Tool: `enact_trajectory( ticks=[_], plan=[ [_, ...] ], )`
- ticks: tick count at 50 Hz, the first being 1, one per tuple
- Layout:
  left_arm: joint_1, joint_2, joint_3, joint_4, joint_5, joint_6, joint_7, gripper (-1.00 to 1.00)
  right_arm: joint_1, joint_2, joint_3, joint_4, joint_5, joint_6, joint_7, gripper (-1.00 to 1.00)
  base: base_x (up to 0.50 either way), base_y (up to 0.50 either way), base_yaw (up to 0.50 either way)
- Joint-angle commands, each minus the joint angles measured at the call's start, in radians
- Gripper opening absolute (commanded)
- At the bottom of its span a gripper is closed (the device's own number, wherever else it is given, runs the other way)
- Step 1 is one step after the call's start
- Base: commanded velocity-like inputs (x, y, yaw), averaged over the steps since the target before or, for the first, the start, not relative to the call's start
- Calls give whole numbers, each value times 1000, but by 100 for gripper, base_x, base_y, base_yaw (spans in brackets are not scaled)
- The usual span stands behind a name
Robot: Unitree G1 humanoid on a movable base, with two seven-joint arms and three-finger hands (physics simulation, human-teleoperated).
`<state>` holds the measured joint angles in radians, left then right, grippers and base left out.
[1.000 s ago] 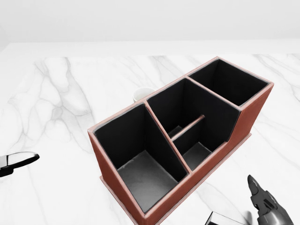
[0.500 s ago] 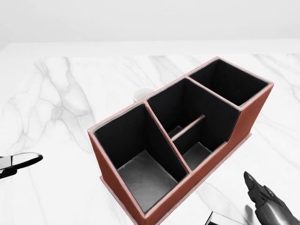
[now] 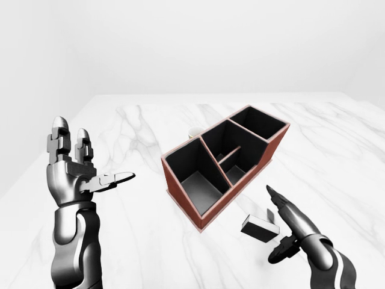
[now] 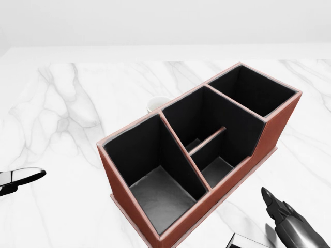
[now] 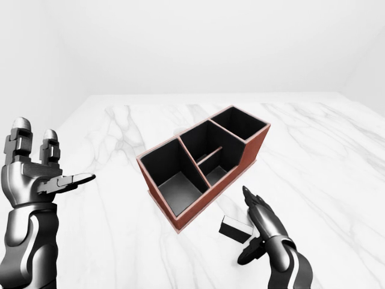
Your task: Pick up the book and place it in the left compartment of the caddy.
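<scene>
A red-brown caddy (image 3: 180, 194) with black compartments stands on the white marble table (image 3: 138, 120); its left compartment (image 3: 195, 177) holds nothing. The book (image 3: 260, 228), small and white with dark edges, lies flat on the table just right of the caddy's near corner. My right hand (image 3: 281, 232) is open with fingers outstretched, right beside the book and apart from it. My left hand (image 3: 81, 162) is open and raised, palm inward, well left of the caddy. In the head view only the book's corner (image 4: 243, 242) and my right fingertips (image 4: 276, 205) show at the bottom.
A small white cup (image 4: 158, 104) stands behind the caddy, partly hidden by its wall. The marble table's far edge (image 3: 216, 94) runs along the top of the eye views. The table's left edge (image 3: 57, 150) lies near my left hand.
My right hand has crept leftward toward the book at the bottom of the head view. My left hand's fingertip has barely moved. The caddy is still.
</scene>
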<state>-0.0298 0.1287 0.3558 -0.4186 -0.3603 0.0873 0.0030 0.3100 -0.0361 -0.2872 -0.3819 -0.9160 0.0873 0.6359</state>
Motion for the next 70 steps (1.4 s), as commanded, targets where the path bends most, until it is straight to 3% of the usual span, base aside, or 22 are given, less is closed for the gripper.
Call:
enact_trajectory(
  ticks=[1, 54, 70],
  plan=[
    [1, 0, -1, -5, 0, 0, 2, 100, -26, -23, 9, 51, 2, 0, 3, 100, 0, 0, 0],
    [1, -4, -5, -4, 5, 0, 0, 100, -106, -93, 18, 173, 17, 0, 33, 100, 0, 0, 0],
    [2, -6, -9, -4, 8, 0, 0, 100, -143, -118, 29, 263, 50, 0, -1, 100, 0, 0, 0]
  ],
)
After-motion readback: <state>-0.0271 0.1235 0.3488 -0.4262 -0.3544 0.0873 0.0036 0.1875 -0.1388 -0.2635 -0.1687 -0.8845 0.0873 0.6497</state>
